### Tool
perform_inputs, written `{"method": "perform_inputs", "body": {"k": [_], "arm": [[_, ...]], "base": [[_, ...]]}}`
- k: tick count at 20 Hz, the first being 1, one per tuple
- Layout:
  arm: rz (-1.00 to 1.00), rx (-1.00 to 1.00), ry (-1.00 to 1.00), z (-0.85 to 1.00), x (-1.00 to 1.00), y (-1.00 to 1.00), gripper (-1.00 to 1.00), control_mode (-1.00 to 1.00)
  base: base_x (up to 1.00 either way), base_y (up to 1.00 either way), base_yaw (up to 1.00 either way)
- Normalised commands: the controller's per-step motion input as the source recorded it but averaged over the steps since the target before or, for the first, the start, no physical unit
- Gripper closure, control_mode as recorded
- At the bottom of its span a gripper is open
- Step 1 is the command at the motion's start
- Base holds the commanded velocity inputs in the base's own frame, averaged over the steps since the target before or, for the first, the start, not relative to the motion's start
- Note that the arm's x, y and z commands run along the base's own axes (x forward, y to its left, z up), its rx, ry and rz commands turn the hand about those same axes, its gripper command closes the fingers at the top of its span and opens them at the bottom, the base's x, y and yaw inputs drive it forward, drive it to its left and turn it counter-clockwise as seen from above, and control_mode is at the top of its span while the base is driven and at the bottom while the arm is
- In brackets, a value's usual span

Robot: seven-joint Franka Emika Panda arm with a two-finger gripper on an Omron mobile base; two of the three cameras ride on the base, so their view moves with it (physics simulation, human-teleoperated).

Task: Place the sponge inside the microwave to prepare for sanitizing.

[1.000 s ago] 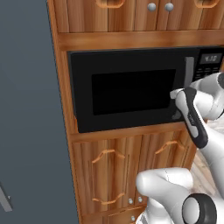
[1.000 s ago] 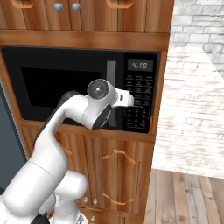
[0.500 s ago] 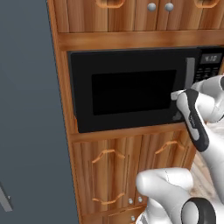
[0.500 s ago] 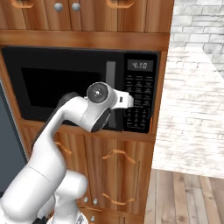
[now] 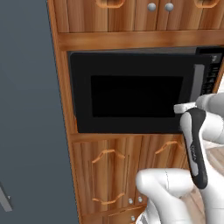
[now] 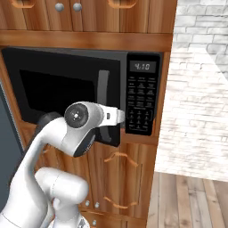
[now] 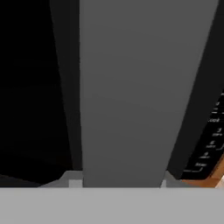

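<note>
**Microwave handle gripped, door just ajar**

The microwave (image 5: 131,92) is set into wooden cabinetry (image 6: 120,178), beside a tall grey fridge (image 5: 30,109). Its door is seen slightly off the frame at the handle side in the right base view. The end effector (image 7: 118,186) is pinched on the grey vertical handle (image 7: 131,92), one fingertip on either side. The keypad (image 6: 141,104) and lit display (image 6: 142,67) are seen just right of the handle.
</note>
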Motion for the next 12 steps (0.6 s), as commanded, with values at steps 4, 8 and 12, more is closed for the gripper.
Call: {"method": "perform_inputs", "body": {"k": [4, 8, 12], "arm": [[-0.03, -0.09, -0.05, -0.59, -0.73, 0.64, 1.00, -1.00], [-0.05, -0.07, -0.08, -0.68, -0.66, 0.53, 1.00, -1.00], [-0.08, -0.03, -0.14, -0.59, -0.59, 0.45, 1.00, -1.00]], "base": [[0.00, 0.00, 0.00], [0.00, 0.00, 0.00], [0.00, 0.00, 0.00]]}}
